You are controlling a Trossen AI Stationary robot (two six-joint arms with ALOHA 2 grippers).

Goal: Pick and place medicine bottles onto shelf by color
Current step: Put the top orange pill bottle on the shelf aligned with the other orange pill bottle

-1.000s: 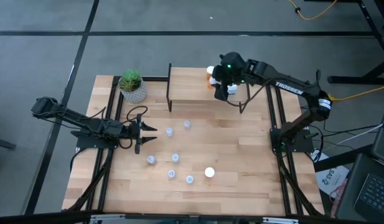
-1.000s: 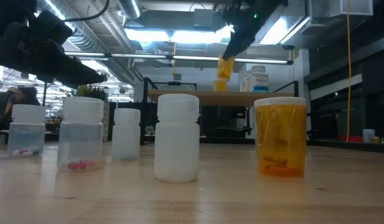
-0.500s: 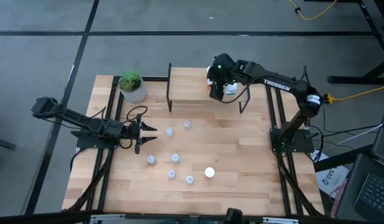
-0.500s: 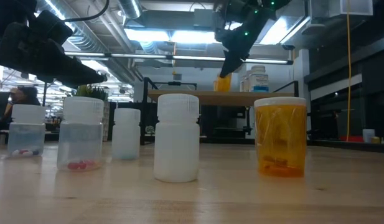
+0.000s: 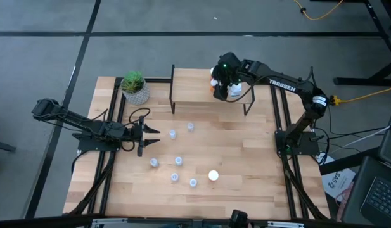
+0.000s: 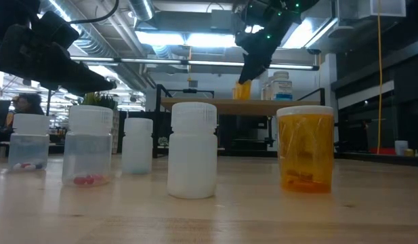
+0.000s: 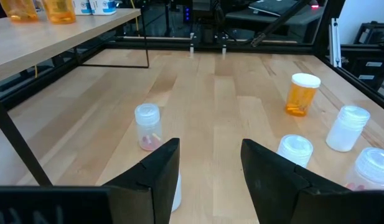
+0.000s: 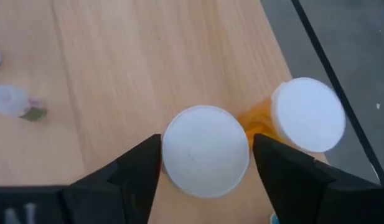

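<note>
At the upper right of the high view the right pincer [image 5: 219,88] straddles an orange bottle [image 8: 205,151] standing on the shelf [image 5: 192,88], its fingers spread just clear of the white cap. Light, rigid, smooth plastic; it probably tips easily, so grip the cap's sides. The left pincer [image 7: 207,171] waits spread over the table [image 5: 246,164].

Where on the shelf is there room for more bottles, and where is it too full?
The shelf is bare wood from its plant-side end to the middle. Its other end is crowded: the right tool sits over an orange bottle, with another orange bottle just beside it and white bottles next to those.
</note>
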